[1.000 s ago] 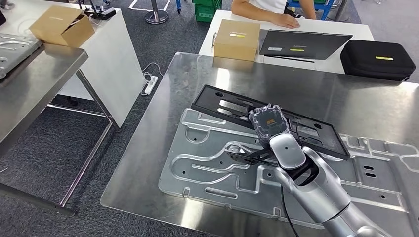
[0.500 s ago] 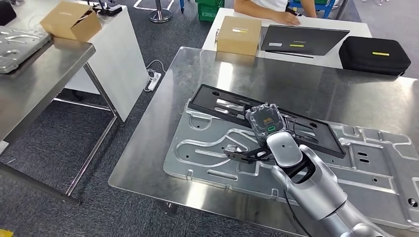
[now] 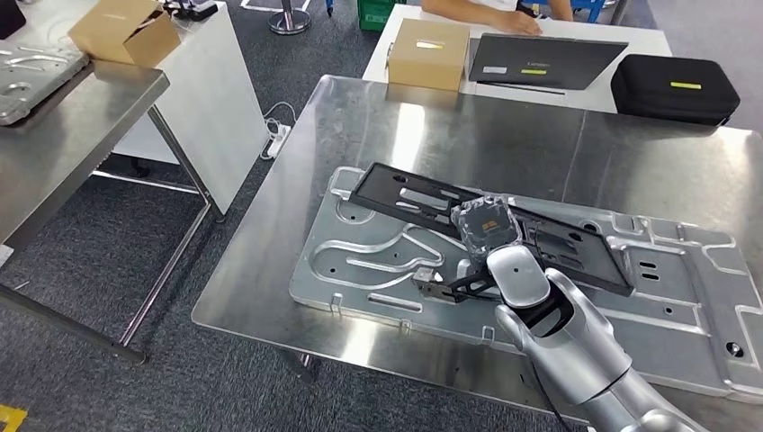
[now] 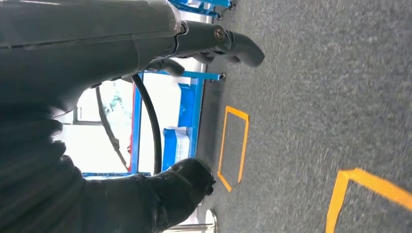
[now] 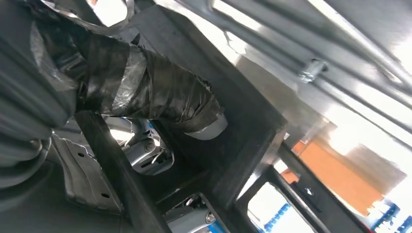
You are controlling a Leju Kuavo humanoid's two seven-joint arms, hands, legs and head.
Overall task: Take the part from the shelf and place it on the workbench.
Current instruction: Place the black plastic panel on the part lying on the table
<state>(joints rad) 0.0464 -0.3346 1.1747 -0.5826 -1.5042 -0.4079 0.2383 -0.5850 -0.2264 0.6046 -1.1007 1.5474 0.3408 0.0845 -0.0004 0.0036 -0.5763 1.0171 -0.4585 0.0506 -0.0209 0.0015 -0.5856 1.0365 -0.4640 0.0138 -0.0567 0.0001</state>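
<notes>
On the steel workbench lies a large silver stamped panel. A long black frame part slants across the panel, its far-left end low over the panel's corner. My right hand grips the frame near its middle, the silver arm coming in from the lower right. A thin black bracket juts out under the wrist. In the right wrist view a taped thumb presses on the black frame. My left hand hangs over grey floor with its fingers apart and nothing in them.
A white table behind the workbench carries a cardboard box, a dark flat laptop and a black case; a person sits there. A steel shelf table at left holds another silver panel and a box.
The camera has shifted, so the whole scene has slid. My right hand keeps its grip, and the black frame now sits further in over the silver panel.
</notes>
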